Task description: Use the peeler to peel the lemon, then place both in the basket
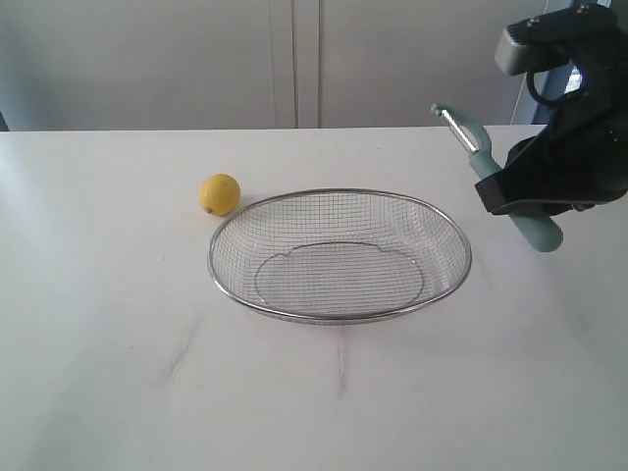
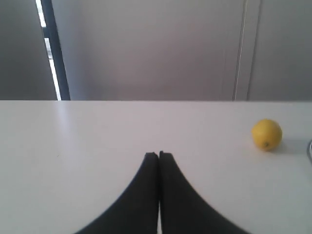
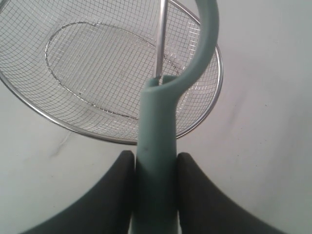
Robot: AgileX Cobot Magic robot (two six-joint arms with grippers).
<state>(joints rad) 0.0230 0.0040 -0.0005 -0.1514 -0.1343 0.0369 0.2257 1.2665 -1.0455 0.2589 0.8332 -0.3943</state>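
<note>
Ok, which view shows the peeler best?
The right wrist view: the peeler fills the frame, its teal handle clamped in the right gripper, though the top of the head is cut off. The exterior view shows its blade end and handle tip, the middle hidden by the gripper. The left wrist view shows none of it.

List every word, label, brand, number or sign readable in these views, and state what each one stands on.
None: no text, label, brand, number or sign shows in any view. The lemon, the peeler, the basket and the table all look bare of print.
</note>
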